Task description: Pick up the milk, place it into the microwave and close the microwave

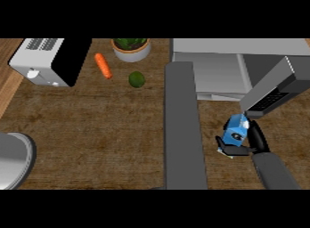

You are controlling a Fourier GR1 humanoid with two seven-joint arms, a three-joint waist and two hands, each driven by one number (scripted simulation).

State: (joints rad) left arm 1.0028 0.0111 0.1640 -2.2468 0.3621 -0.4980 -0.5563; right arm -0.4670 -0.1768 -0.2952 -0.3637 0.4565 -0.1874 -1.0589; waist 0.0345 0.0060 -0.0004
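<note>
the blue milk carton (236,129) sits tilted in the right hand (244,144), whose black fingers curl round its near end, and it hangs over the brown counter (85,129) just near of the microwave (214,67), right below the microwave's control panel with its dark keypad. the left hand is hidden, so its fingers cannot be told; the long grey open microwave door runs up the middle just left of the carton. well apart at the far left lie a green avocado (136,79), an orange carrot (103,65), a potted plant (131,48) and a white toaster oven (49,60), with a grey rounded shape (6,156) at the near left edge.
</note>
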